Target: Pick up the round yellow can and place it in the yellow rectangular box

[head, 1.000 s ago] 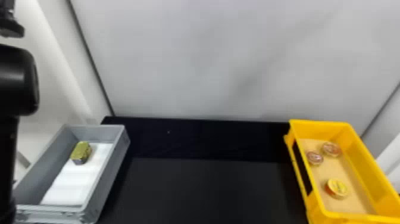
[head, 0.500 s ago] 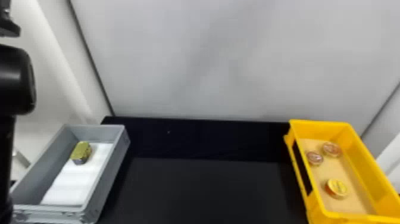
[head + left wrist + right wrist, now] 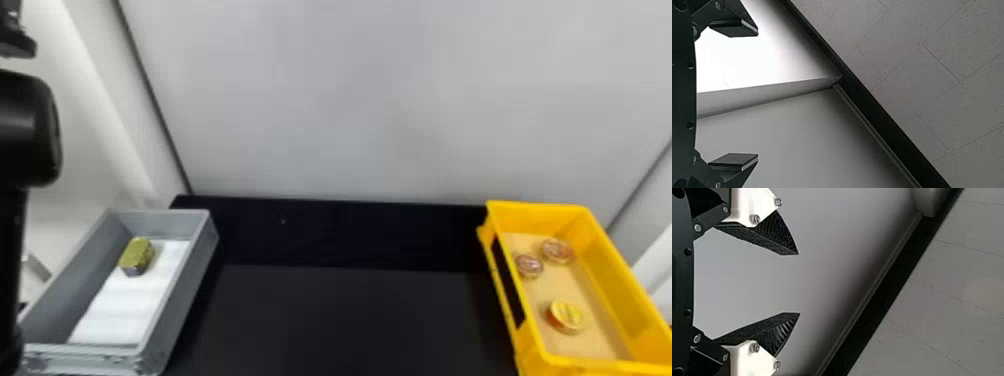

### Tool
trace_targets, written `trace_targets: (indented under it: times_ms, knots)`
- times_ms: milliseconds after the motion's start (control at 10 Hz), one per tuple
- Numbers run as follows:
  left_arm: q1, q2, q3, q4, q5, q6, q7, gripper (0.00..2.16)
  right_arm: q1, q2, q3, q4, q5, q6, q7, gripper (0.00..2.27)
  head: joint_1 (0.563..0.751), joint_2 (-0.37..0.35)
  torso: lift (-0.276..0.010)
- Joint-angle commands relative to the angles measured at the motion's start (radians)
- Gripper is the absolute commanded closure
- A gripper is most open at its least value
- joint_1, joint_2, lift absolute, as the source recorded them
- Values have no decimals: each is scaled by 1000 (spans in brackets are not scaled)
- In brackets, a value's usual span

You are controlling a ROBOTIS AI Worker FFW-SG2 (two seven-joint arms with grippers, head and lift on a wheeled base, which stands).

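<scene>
Gaping wide, empty: left claw (image 3: 16, 41), right claw (image 3: 799, 284), while black tabletop (image 3: 350, 320) fronts pale wall (image 3: 390, 100).

On the flat black table (image 3: 340, 320), the grey rectangular box (image 3: 189, 290) is standing left, holding the yellow-green block (image 3: 136, 255). The yellow rectangular box (image 3: 607, 267) is standing right; inside, the round yellow can (image 3: 566, 316) is lying before two round reddish cans (image 3: 557, 251).

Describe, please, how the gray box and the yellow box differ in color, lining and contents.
The gray box is plain gray; the yellow box is bright yellow.
The gray box has a white lining, the yellow box a tan one.
The gray box holds one greenish block; the yellow box holds three round cans, including the yellow can.
Both are rectangular and open-topped.
</scene>
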State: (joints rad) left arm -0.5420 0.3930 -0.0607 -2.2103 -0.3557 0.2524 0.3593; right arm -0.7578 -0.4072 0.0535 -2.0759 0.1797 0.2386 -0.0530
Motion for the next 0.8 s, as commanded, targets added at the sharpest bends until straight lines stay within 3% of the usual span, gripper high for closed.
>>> trace_targets:
  times_ms: [0, 200, 700]
  knots:
    - [-3, 4, 4, 4, 11, -39, 12, 153, -38, 2, 25, 5, -23, -68, -10, 328, 663, 54, -10]
    - [8, 4, 6, 1, 11, -85, 26, 154, -32, -4, 66, -44, -2, -128, -21, 328, 663, 54, -10]
    - [19, 1, 12, 1, 11, -73, 27, 154, -23, -8, 85, -46, 3, -128, -27, 334, 663, 54, -10]
